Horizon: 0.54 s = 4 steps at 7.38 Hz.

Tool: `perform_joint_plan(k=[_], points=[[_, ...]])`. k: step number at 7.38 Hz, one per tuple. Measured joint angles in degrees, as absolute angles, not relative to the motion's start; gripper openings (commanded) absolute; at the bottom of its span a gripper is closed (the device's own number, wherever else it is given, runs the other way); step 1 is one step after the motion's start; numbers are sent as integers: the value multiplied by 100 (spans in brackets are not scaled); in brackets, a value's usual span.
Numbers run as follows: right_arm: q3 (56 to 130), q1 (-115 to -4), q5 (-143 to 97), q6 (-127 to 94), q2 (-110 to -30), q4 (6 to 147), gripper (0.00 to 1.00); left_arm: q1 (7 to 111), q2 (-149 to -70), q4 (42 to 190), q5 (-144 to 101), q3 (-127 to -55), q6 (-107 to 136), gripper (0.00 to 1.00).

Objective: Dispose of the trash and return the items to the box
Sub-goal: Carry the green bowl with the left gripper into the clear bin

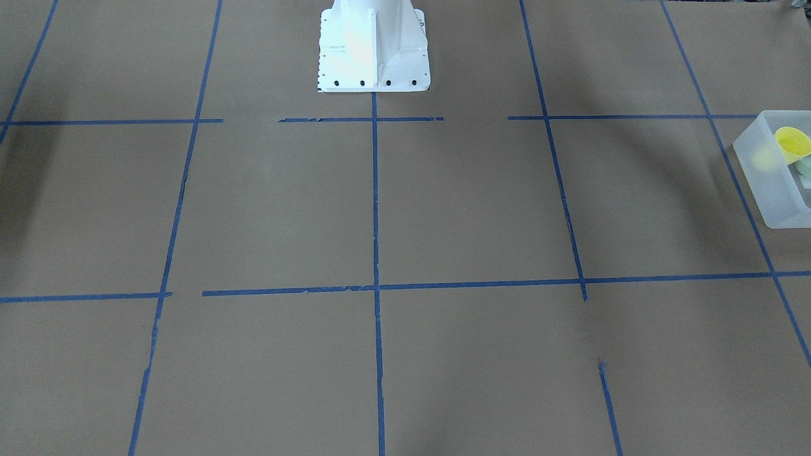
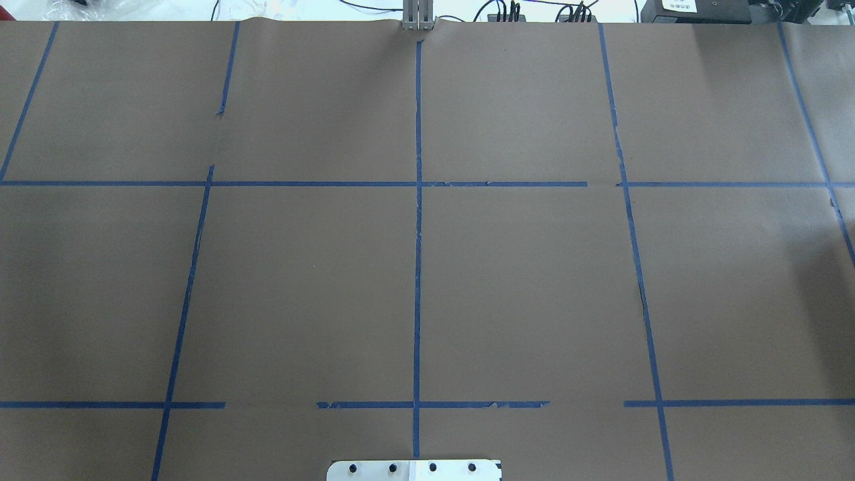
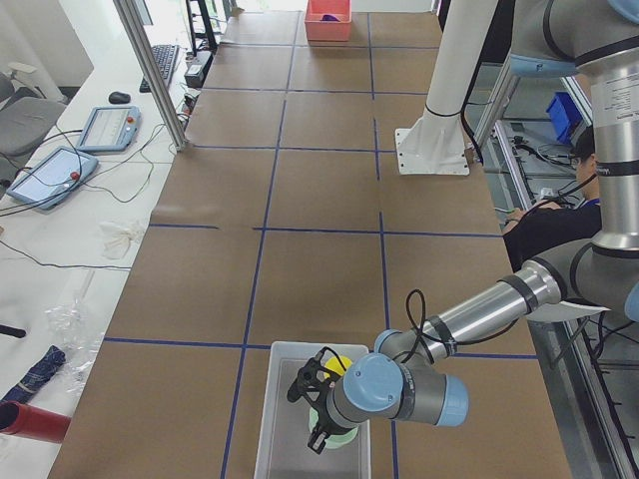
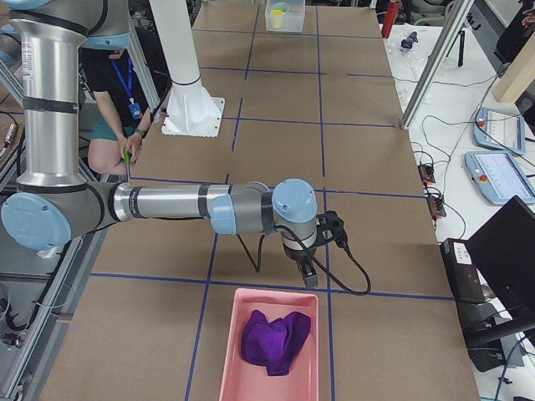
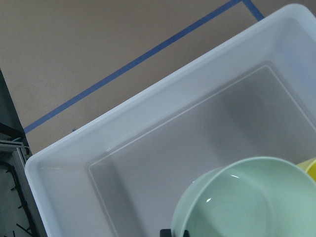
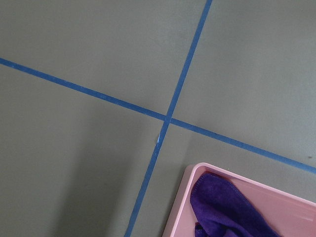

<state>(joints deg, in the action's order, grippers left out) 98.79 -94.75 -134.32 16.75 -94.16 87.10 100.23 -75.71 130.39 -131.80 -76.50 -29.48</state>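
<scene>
Brown paper gridded with blue tape covers the table (image 2: 300, 280). At the robot's left end stands the bin (image 3: 275, 419), at the right end a pink tray (image 4: 242, 376) holding a purple cloth (image 4: 274, 341). Bowl (image 5: 252, 202) and cup (image 1: 793, 143) are inside the bin, side by side. The left gripper (image 3: 316, 411) hangs over the bowl and the right gripper (image 4: 308, 271) just beside the tray. I cannot tell how far either is open.

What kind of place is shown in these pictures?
Most likely a robotics lab or test cell. A robot arm reaches over a table covered in brown paper and marked with a blue tape grid, and a control tablet with cables lies on the side bench.
</scene>
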Motion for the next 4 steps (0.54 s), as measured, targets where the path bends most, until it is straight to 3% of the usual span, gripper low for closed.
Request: perform_joint_plan(k=[2, 4], points=[[9879, -9475, -13432, 1643, -9414, 8710, 100, 9992, -7534, 13182, -13176, -7674, -2922, 100], [9885, -9474, -13435, 1568, -9413, 8710, 100, 9911, -7546, 13034, -13160, -8235, -2393, 100]])
